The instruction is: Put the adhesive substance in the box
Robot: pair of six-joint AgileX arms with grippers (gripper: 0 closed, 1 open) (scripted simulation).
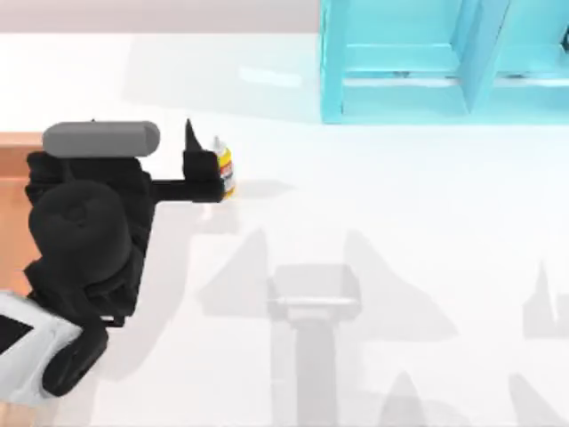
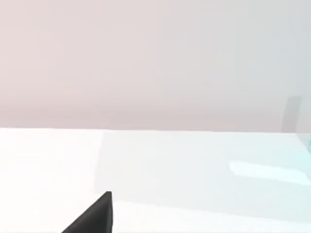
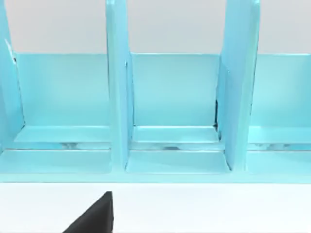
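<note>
glue bottle [image 1: 222, 166] upright, beside left gripper [image 1: 206, 165] | beside box [image 1: 18, 178] | right fingers: unclear

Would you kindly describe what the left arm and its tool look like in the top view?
The left arm is mostly matte black and bulky, with a white segment at its lower end and a grey rounded bar across its top. Its tool is black, with slim, pointed fingers. No cables or markings are visible.

Count, top view: 1 yellow glue bottle [image 1: 222, 165]; 1 wooden tray [image 1: 16, 200], partly covered by the arm at table's left; 1 turquoise shelf unit [image 1: 427, 62]. Right wrist view: the shelf unit shows 2 full compartments, 1 partial one at the right edge
</note>
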